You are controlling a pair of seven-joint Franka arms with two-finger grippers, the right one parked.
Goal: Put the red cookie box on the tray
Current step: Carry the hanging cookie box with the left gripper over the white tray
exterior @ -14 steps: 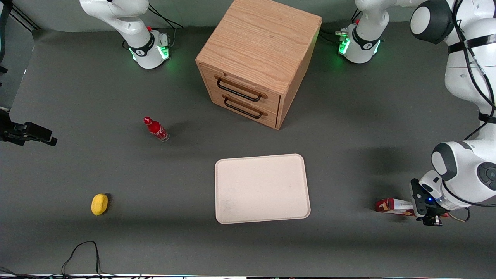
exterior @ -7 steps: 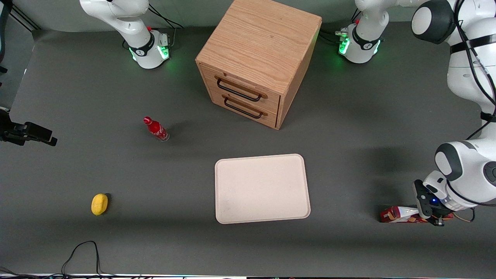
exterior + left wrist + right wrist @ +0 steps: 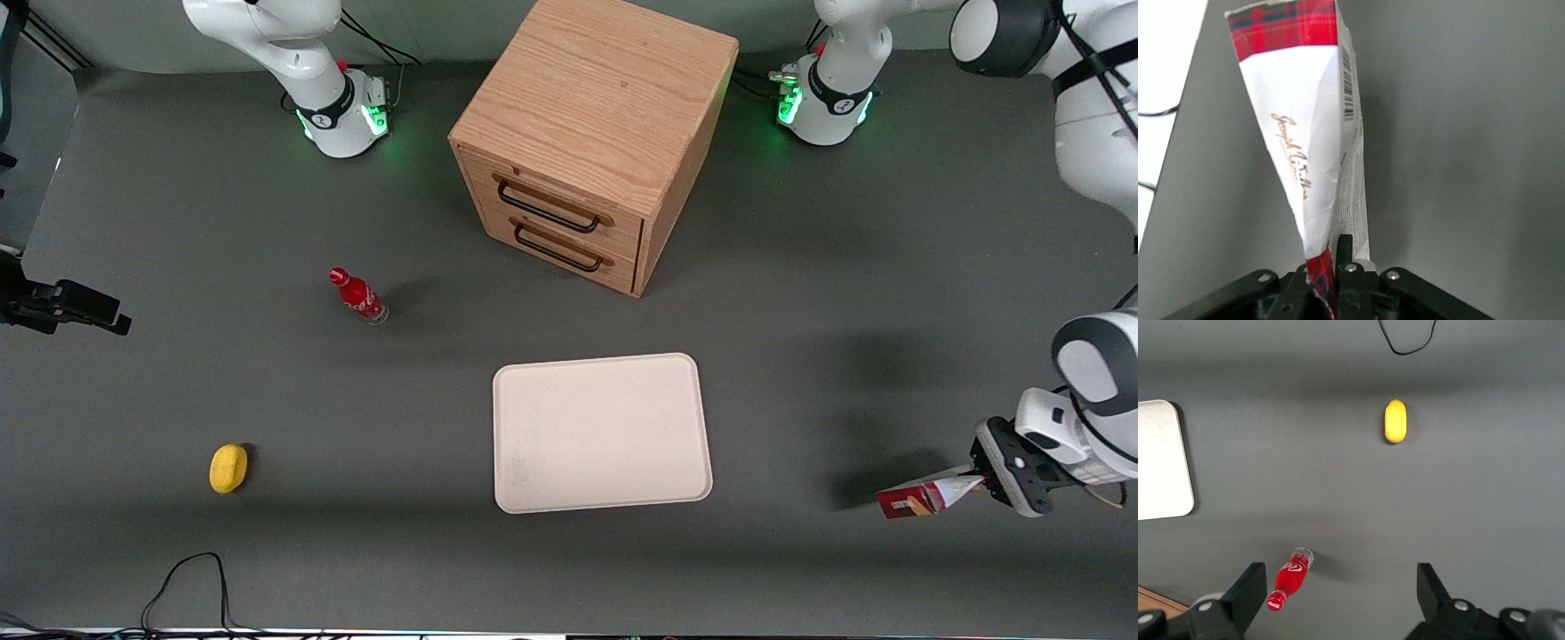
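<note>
So the pick part looks done — the left gripper [image 3: 985, 484] has its fingers pinched together on one end of the red cookie box [image 3: 925, 498], and the box sticks out from the hand toward the tray [image 3: 602, 433], lifted off the table with its shadow showing underneath. In the wrist view the box [image 3: 1305, 133] runs straight away from the gripper [image 3: 1338, 267], clamped at its narrow end, with its free end flaring out wide.

What's left, as far as I can judge: carry it across to the tray, which sits well apart from the hand toward the parked arm's end, lower it and let go. The tray has nothing on it yet, so there's plenty of room.

Compared with a second ago — the box was lying flat on the table with the gripper down over its end nearest the arm. Half a second ago it was much the same, only shifted a bit. Now the whole hand has pulled up and swung out, and the box has come with it, tilted and hanging in the air.
</note>
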